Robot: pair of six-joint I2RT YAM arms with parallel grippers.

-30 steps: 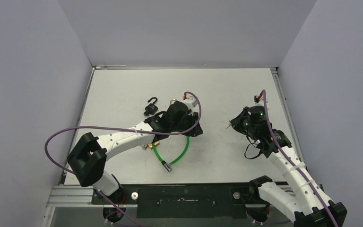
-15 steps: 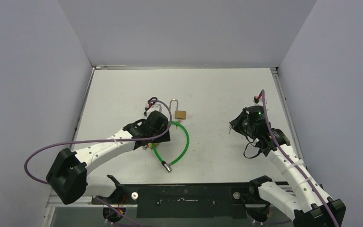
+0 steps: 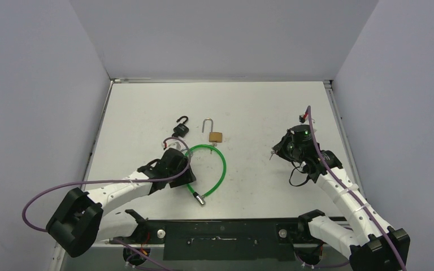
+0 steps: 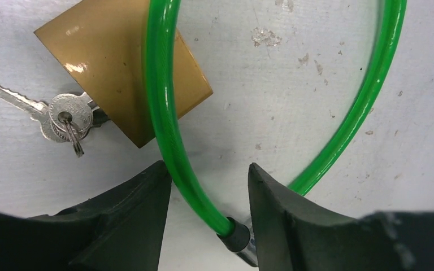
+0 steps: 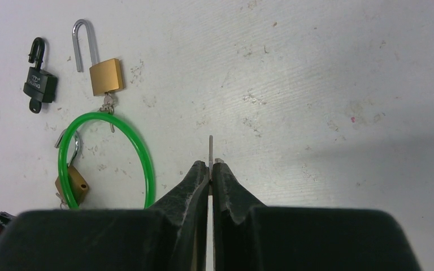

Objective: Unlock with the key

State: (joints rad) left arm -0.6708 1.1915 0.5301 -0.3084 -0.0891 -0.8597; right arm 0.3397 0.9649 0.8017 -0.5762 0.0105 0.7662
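Key (image 3: 272, 152) sits pinched in my right gripper (image 3: 278, 149) over the right side of the table (image 3: 260, 101), well apart from every lock. From above it is a sliver, its tip aimed toward my bases and slightly left. A second ago my left gripper (image 3: 179, 165) hung over the brass padlock (image 3: 215, 136). It has since let go and drawn back toward me, so the padlock lies free, shackle swung out, just right of the black lock (image 3: 181, 130). That lock looks finished to me, and the green cable (image 3: 225, 166) lock is likely next. My right arm has hardly stirred. From the left wrist, my fingers (image 4: 130, 209) stand apart with the cable running up between them, nothing gripped. Another padlock's brass body (image 4: 113, 73) lies under the cable, with a bunch of keys (image 4: 56, 113) at its left. From the right wrist, my jaws are closed flat on a thin metal blade, which I take for the key seen edge-on, though I cannot make out its teeth. Its long axis runs straight out along my fingers, tip away from me, pointing at bare table right of the cable and padlock, so it needs swinging left before it meets a keyhole.
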